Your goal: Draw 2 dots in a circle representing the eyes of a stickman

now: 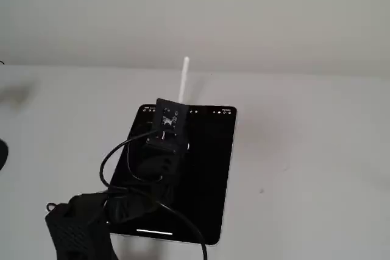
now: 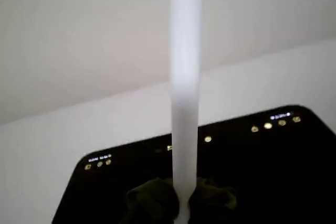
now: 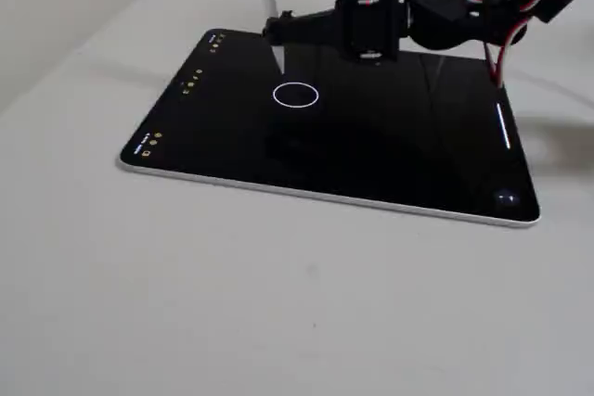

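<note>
One fixed view looks down from behind the gripper (image 1: 177,105). Another sits low beside it. The wrist view looks close along its stylus (image 2: 185,77); all share the tablet (image 3: 390,150).

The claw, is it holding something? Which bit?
Yes. The claw holds a white stylus near its lower end; most of the stick rises above the grip.

The tablet (image 3: 390,150) has a glossy black glass face, smooth enough to throw back a dim reflection of the arm above it, with a thin pale metallic-looking rim along its near edge. The stylus (image 2: 185,77) is a smooth white rod, matt, plastic by the look of it. The gripper (image 3: 278,30) is matt black plastic, faintly grainy; its jaws are clamped on the stylus. Glossy red, white and black insulated wires (image 3: 501,39) trail behind it. The surface (image 3: 278,303) is a matt off-white, slightly mottled, with no sheen.
</note>
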